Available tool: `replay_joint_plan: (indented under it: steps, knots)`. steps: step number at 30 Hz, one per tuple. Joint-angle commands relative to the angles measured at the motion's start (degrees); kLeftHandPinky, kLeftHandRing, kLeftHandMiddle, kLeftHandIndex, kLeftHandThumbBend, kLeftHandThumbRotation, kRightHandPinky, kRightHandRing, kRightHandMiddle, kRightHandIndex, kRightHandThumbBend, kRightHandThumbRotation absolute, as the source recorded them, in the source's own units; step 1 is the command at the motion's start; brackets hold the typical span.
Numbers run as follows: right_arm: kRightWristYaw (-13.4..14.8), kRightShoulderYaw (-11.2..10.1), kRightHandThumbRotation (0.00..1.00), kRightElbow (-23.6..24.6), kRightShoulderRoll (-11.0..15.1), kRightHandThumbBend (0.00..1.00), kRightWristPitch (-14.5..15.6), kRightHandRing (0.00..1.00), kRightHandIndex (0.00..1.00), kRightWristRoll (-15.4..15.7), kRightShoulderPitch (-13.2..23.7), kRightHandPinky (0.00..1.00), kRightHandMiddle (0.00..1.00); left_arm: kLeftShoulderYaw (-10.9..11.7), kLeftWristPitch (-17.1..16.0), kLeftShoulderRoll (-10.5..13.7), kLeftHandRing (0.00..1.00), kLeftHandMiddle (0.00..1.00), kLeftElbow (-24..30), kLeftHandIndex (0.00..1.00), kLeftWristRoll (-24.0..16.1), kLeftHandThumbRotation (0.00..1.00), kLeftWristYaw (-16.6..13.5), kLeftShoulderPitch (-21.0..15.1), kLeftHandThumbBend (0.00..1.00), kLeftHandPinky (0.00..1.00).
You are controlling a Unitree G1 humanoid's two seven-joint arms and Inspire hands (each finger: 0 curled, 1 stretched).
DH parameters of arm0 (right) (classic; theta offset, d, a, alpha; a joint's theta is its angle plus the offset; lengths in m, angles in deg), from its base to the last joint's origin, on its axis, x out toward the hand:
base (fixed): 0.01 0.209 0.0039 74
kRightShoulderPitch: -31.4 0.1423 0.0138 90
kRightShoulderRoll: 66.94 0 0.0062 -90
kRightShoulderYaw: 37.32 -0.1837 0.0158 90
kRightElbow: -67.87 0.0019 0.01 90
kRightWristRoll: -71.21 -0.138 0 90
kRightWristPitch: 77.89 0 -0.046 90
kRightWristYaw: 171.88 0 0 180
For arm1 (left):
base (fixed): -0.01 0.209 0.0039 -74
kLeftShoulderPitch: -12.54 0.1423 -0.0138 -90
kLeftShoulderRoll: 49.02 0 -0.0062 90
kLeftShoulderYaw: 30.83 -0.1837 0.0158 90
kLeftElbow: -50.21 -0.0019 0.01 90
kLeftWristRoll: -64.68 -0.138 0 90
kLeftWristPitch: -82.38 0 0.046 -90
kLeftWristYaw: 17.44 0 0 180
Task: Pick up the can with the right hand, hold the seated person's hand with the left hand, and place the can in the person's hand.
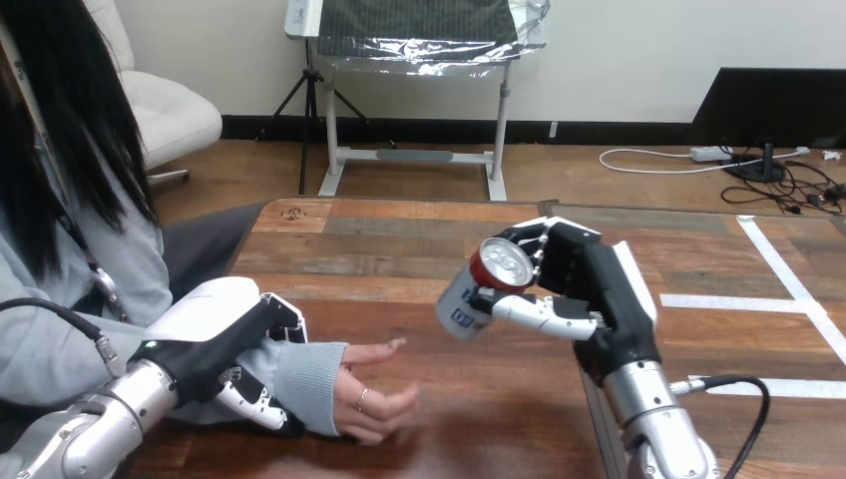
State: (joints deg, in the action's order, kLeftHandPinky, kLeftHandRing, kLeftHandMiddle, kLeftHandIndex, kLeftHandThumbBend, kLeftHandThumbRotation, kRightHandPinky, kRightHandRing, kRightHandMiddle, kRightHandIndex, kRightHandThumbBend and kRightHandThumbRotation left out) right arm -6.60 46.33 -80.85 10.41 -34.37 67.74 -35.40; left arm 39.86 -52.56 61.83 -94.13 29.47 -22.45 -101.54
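A silver can [477, 289] with a red rim is tilted on its side above the table, its top toward me. My right hand [577, 284] is shut on it, fingers over the can's top end and thumb beneath. At the lower left the person's hand [374, 394] lies on its side, thumb up, just above the table, fingers loosely curled. My left hand [231, 344] is curled round the person's wrist at the grey sleeve cuff [304, 384], fingers over it and thumb below. The can hangs up and to the right of the person's palm, apart from it.
The wooden table [399, 239] stretches away from me, with its far edge near the top of the planks. The person sits at the table's left side.
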Motion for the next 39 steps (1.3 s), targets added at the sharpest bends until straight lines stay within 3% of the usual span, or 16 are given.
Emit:
replay_joint_plan:
  steps: [1, 12, 39]
  knots:
    - [0.5, 0.7, 0.00, 2.6, -0.6, 0.82, -1.3, 0.39, 0.49, 0.4, 4.7, 0.33, 0.45, 2.7, -2.4, -0.1, 0.30, 0.37, 7.5, 0.38, 3.4, 0.00, 0.1, -2.9, 0.95, 0.25]
    - [3.4, 2.4, 0.00, 3.0, -1.4, 0.83, -1.1, 0.38, 0.48, 3.5, 4.3, 0.33, 0.45, 4.1, -2.1, 0.4, 0.30, 0.36, 12.7, 0.38, 6.6, 0.00, 2.3, -2.3, 0.94, 0.26]
    - [2.1, 4.9, 0.00, 1.6, -3.5, 0.81, -1.9, 0.38, 0.49, 4.1, 3.6, 0.33, 0.46, 7.3, -0.3, -0.4, 0.30, 0.37, 19.9, 0.38, 9.1, 0.00, 6.0, -2.9, 0.96, 0.25]
